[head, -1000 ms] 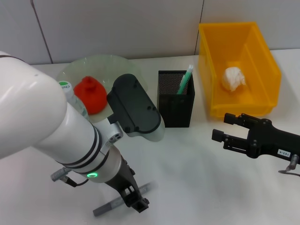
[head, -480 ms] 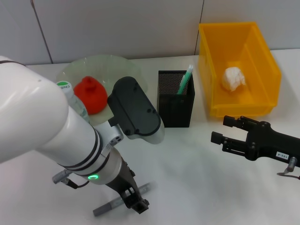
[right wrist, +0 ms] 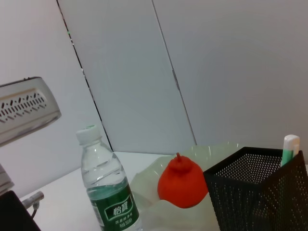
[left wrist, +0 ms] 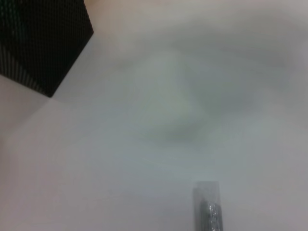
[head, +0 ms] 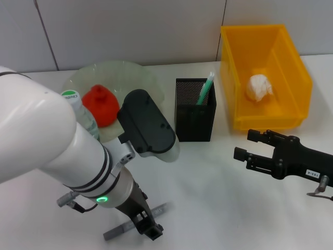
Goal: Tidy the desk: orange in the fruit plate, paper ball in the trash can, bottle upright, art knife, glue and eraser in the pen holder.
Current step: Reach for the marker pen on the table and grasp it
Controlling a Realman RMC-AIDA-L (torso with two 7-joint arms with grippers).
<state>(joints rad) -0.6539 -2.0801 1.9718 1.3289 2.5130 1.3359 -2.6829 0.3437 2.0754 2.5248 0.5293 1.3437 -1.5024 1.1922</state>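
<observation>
From the head view, the left gripper has stayed low at the near edge of the desk over the last second, with only a slight settling of the arm above it, and its fingertips straddle the grey art knife lying flat there; they are still open and have not closed on it. The right gripper hangs with its fingers apart, just in front of the yellow trash can, nearly where it was a second ago and holding nothing. The paper ball already lies in that bin, the orange sits in the fruit plate, the bottle stands upright beside it, and a green-capped stick, probably the glue, leans in the black mesh pen holder. The left wrist view shows only bare desk, a corner of the pen holder well apart, and the blurred end of the art knife at the frame edge. The right wrist view confirms the bottle upright, the orange on the plate and the stick in the holder. So little has moved, which suggests the knife pickup is the step in hand; no eraser is visible.
</observation>
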